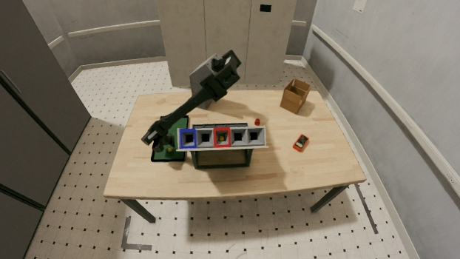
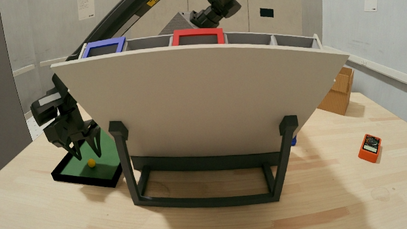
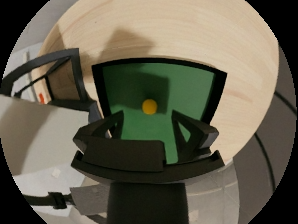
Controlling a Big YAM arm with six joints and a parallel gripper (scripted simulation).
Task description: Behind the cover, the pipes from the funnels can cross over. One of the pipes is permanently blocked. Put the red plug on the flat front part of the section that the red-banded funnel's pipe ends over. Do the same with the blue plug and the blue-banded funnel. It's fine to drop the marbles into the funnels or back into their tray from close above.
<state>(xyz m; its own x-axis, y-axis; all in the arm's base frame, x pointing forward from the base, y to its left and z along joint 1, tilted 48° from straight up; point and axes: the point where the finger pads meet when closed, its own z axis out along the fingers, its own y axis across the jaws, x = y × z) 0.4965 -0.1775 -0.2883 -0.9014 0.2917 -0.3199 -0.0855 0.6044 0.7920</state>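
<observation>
My gripper is open and empty. It hangs just above the green marble tray, fingers pointing down over a yellow marble. The marble also shows in the wrist view between and beyond the fingers, and in the top view. The funnel row holds a blue-banded funnel at the left and a red-banded funnel in the middle. A yellow marble sits in the red-banded funnel. The red plug stands behind the row. A bit of the blue plug shows behind the right post.
A large grey cover on a black stand hides the pipes and sections. A cardboard box stands at the back right. An orange device lies on the table to the right. The arm's grey base is at the back.
</observation>
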